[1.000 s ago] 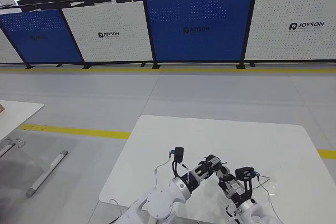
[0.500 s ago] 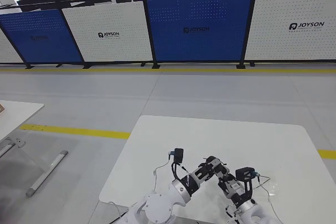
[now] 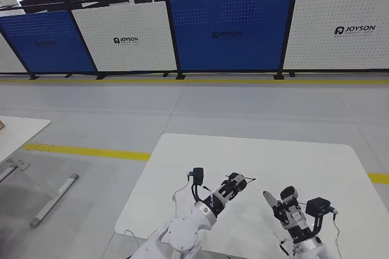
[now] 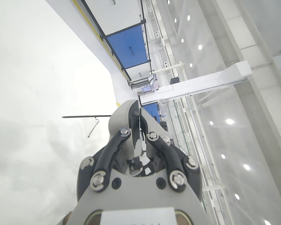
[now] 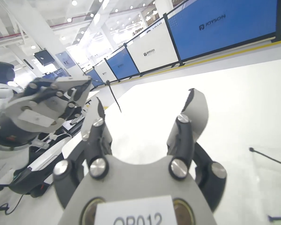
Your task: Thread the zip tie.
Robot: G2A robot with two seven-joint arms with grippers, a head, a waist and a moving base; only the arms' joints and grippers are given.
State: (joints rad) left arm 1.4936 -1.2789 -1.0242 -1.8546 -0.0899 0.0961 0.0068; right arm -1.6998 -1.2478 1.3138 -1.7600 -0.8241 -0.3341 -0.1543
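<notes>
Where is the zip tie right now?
Top view: the zip tie is clamped in the shut left hand above the table, left of the open right hand and apart from it.

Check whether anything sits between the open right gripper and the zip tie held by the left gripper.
Nothing visible does. The zip tie sticks out of the shut left gripper, and just bare table and open air lie between it and the open right gripper.

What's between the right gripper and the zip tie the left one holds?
Only bare white table, plain in the top view: the open right gripper sits apart from the zip tie clamped in the left gripper.
</notes>
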